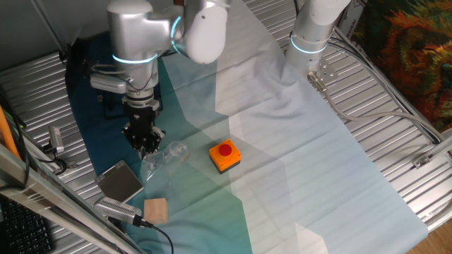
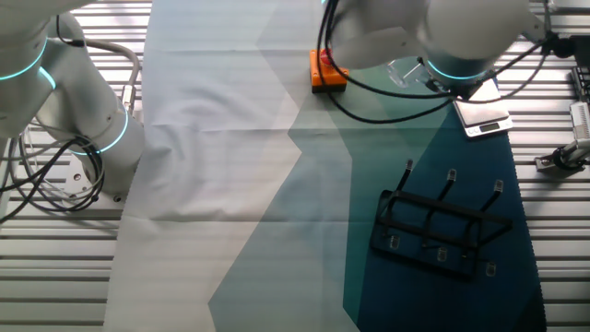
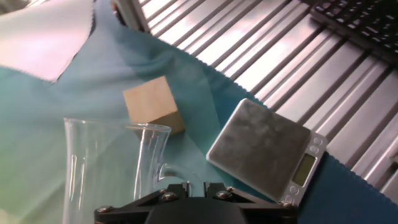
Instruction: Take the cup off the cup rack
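Blue and white cloth covered the ribbed bench (image 1: 395, 162), and the cup (image 1: 168, 154) was held above it beside the orange button box (image 1: 224, 156), well apart from the empty cup rack (image 2: 441, 226). It looked light, slippery and breakable, best held across its rim wall. The gripper (image 1: 145, 146) sat at its edge, the fingers pinching it.

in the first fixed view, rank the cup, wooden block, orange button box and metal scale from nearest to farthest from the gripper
1. cup, right at the gripper fingertips
2. metal scale, just below it
3. wooden block, lower down
4. orange button box, off to the right
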`<act>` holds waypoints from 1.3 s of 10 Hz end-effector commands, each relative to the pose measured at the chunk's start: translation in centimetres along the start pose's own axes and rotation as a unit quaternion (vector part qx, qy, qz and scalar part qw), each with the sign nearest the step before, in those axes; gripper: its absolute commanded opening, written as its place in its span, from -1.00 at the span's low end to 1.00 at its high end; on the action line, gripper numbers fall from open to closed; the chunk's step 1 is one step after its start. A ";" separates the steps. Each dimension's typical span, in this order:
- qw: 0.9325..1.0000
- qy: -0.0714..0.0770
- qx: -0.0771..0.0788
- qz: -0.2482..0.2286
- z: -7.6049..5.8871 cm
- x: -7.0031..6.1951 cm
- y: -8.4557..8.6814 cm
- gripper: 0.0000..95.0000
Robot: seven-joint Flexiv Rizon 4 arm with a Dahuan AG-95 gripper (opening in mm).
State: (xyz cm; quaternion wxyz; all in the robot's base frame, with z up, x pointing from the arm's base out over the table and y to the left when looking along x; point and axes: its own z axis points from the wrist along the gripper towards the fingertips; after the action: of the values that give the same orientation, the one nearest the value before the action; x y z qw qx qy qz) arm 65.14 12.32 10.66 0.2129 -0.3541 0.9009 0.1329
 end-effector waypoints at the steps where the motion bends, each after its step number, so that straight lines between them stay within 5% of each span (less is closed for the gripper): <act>1: 1.000 -0.008 0.009 0.002 0.0 0.0 -0.1 -1.00; 11: 0.999 -0.030 0.025 0.015 2.7 -2.8 0.2 -1.00; 13: 0.998 -0.049 0.025 0.019 2.8 -2.8 0.2 -1.00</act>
State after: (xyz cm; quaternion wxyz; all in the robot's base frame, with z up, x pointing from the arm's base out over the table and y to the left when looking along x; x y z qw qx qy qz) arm 67.58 15.04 9.47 0.2609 -0.3239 0.9006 0.1263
